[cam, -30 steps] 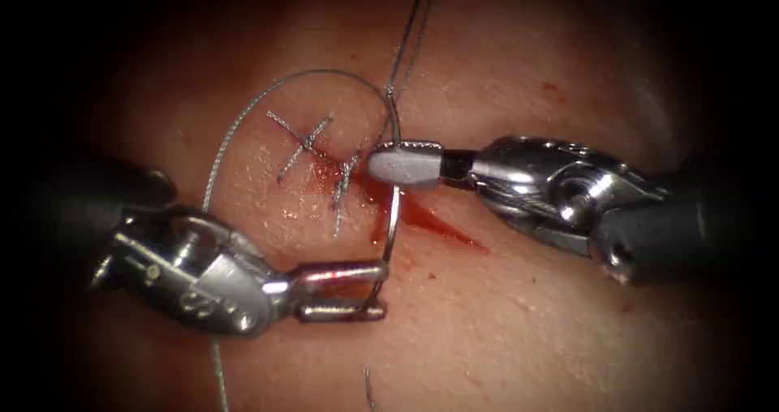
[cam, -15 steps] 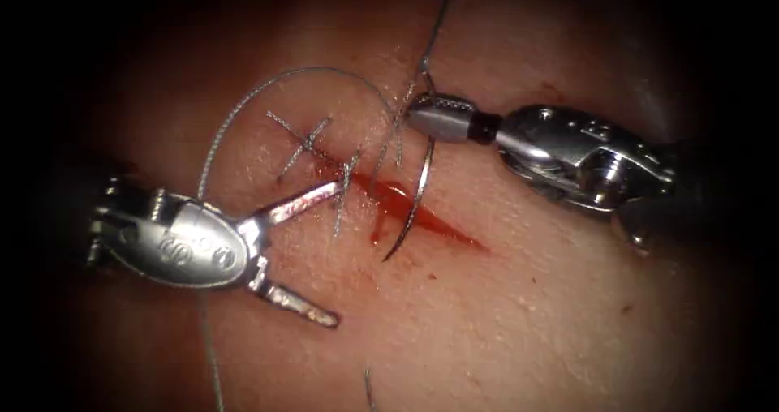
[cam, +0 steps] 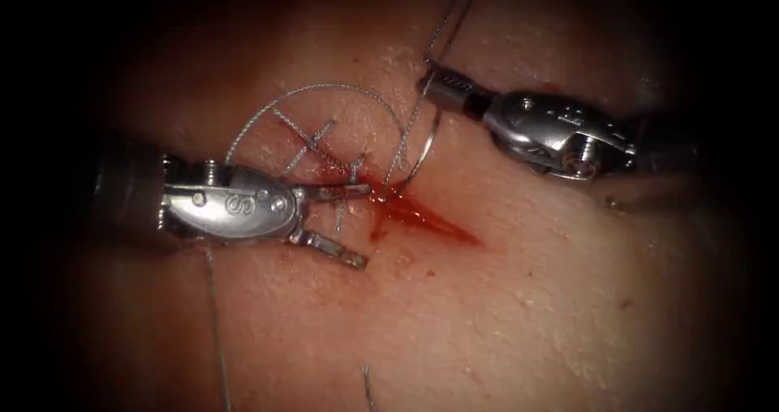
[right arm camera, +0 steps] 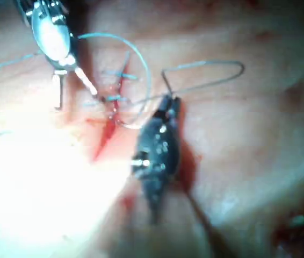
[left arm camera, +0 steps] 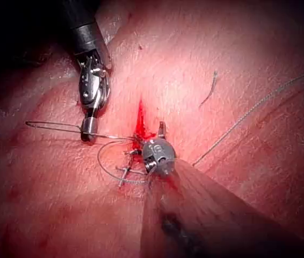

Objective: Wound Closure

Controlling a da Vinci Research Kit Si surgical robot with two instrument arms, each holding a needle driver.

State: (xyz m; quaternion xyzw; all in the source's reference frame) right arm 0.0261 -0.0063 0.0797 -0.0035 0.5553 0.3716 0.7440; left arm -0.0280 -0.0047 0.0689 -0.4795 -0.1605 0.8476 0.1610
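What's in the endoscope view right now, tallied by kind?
Tools: 2, the left pincer open and holding nothing, the right pincer shut on the needle near its thread end.
Needles: 1, the needle, its tip at the cut.
Finished stitches across the cut: 2, the stitches.
Running thread: 1, the thread.
Loose cut thread ends: 1, the thread end.
Total: 7.

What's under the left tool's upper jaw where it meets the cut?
The left tool, jaws open and empty, rests its upper jaw on the tissue over a stitch and red fluid. The cut edge beneath is covered. The right tool holds the needle near its tail.
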